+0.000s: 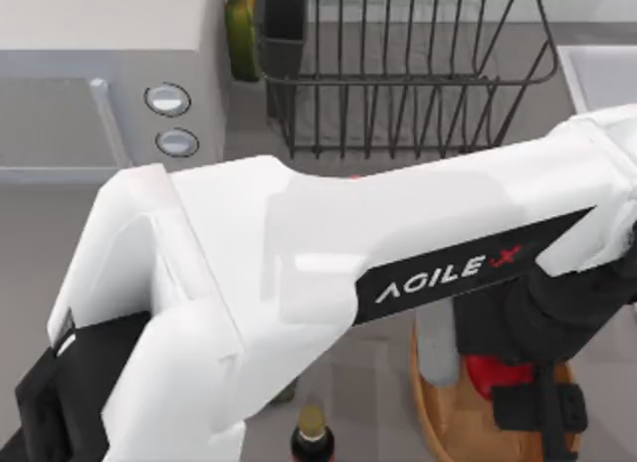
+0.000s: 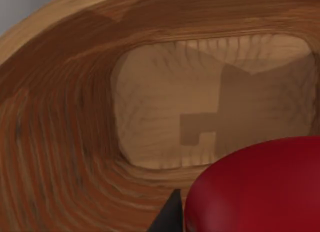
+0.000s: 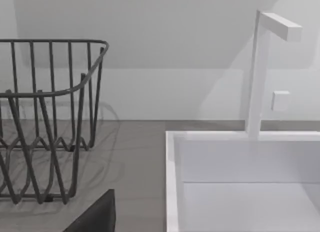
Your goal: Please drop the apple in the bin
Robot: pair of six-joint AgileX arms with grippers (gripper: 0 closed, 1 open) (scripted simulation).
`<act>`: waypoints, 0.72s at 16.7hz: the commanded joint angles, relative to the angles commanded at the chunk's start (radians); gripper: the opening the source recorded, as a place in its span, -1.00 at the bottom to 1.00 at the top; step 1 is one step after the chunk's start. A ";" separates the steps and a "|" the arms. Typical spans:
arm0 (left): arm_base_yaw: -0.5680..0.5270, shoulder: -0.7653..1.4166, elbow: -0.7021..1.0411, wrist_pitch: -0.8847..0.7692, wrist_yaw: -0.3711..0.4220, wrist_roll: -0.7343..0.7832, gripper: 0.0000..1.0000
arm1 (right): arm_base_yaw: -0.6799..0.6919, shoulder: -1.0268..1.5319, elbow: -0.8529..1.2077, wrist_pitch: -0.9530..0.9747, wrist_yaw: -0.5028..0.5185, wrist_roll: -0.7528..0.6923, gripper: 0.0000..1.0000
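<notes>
Over the bin [image 1: 438, 412], left end effector [image 1: 518, 392] (reaching across) grips the apple [image 1: 485, 374].

The top camera is looking down at an angle, its view largely blocked by the left arm [image 1: 299, 273]. The left wrist camera is peering closely into the bin [image 2: 60, 142], shared with the top view. The right wrist camera is facing the dish rack [image 3: 50, 122] and sink [image 3: 240, 182].

The only readable lettering is the white word "AGILE" followed by a red "X" mark, printed on a black stripe [image 1: 453, 278] that runs along the side of the white left arm [image 1: 328, 253] stretched across the top view toward the right.
</notes>
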 joint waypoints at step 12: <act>0.000 0.000 0.000 0.000 0.000 0.000 0.36 | 0.000 0.000 0.000 0.000 0.000 0.000 1.00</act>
